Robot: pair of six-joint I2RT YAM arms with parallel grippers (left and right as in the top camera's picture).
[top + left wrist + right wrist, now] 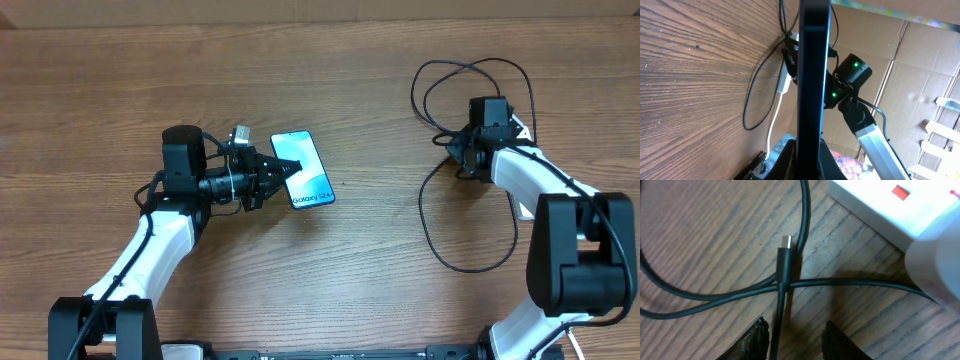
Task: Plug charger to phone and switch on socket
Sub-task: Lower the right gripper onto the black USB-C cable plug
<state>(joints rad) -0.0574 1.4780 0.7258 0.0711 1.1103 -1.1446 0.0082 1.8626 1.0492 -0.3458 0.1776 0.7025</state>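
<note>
One charger: a thin black cable, lying in loops on the right side of the bench.
Tip: flat on the wood with its small silver end bare. It lies across another bit of the same cable.
Right hand: low over the cable just behind the tip, one finger on each side. The fingers are apart and do not pinch the cable.
Socket: white, with a red switch, near the tip.
Phone: held up over the left half of the bench, well apart from the charger. The screen faces up and "Galaxy S24" is at its near end.
Left hand: closed tight on the long side of the phone.
</note>
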